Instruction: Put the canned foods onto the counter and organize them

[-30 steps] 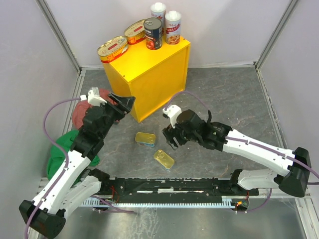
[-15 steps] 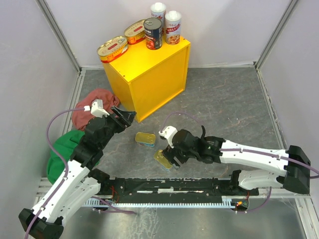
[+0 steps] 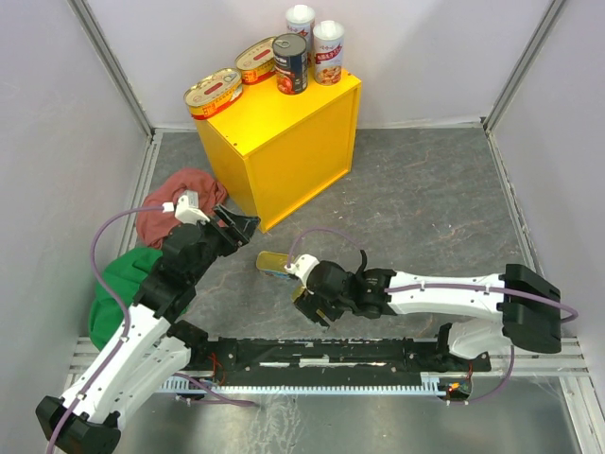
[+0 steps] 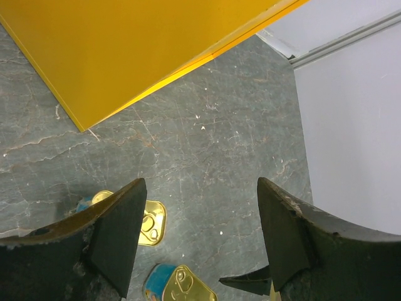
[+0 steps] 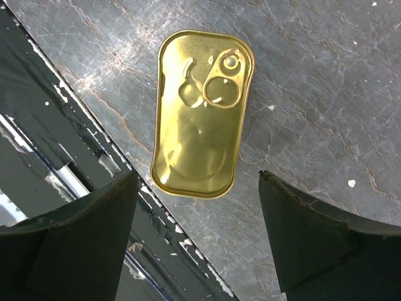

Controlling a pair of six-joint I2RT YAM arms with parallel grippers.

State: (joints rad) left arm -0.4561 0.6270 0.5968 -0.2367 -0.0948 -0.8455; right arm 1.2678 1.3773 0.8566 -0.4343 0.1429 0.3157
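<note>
The yellow counter [image 3: 301, 142] carries two oval gold tins [image 3: 214, 92] [image 3: 255, 59], a dark round can [image 3: 290, 63] and two white-topped cylinders [image 3: 300, 24] [image 3: 328, 40]. One rectangular gold tin [image 3: 272, 262] lies on the grey floor in front of it. The other rectangular gold tin [image 5: 200, 122] lies by the black rail, right under my right gripper [image 3: 306, 299]. That gripper [image 5: 197, 179] is open, with its jaws just short of the tin's near end. My left gripper [image 3: 248, 225] is open and empty beside the counter's front corner. In its wrist view the left gripper [image 4: 199, 188] looks down on both floor tins [image 4: 149, 222] [image 4: 180, 286].
A red cloth [image 3: 180, 194] and a green cloth [image 3: 128, 279] lie at the left under my left arm. The black base rail [image 3: 312, 355] runs along the near edge, close to the nearer tin. Grey walls close in the left, back and right.
My right arm has swung left and toward the near rail, coming down over the nearer rectangular tin with its jaws open. My left gripper dropped back slightly from the counter.
</note>
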